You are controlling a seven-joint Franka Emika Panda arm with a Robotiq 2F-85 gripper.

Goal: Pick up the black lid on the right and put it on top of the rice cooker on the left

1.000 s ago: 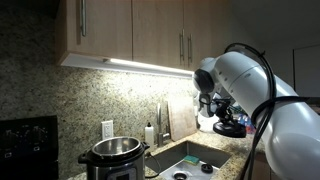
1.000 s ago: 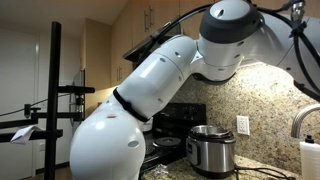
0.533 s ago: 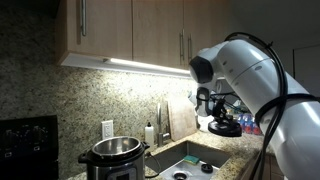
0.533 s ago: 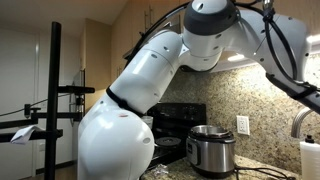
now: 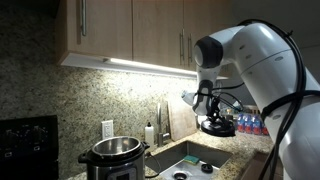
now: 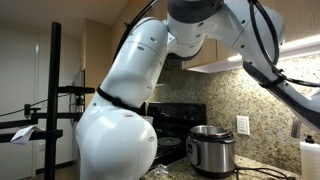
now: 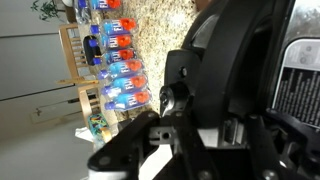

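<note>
Lid hangs level under the gripper, up in the air by the sink; jaws look clenched on its handle. Cooker sits uncovered, well apart across the sink and lower.

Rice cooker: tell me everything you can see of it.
The rice cooker is squat and round, with a shiny steel wall, black rim and black side handles; in an exterior view the rice cooker also shows a black base. It stands upright on the counter beside the stove, below a wall outlet. Its top is open, with no lid on. Only the counter seems to touch it; the black lid hangs in the gripper, well apart from it.
</note>
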